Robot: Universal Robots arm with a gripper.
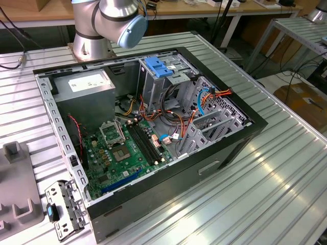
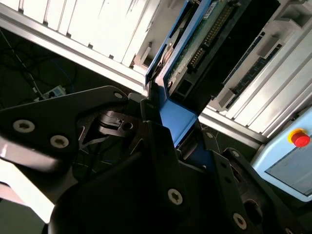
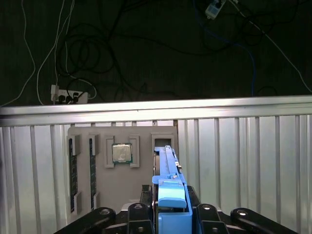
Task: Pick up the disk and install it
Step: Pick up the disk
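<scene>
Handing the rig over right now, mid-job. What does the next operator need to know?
Hold: the gripper looks shut on the disk, clamping one end, with the disk standing edge-on.
Where: the disk is over the gray parts tray, next to the CPU. I cannot tell whether it has cleared the tray.
Done: disk grasped.
Left: the disk is not yet in the open computer case, so the install is undone.

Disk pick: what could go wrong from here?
The pincer grips the disk by one end, so it may tilt or slip. The CPU sits close beside it in the grey tray; a swing could hit it. Loose cables crowd the drive cage and could snag.
</scene>
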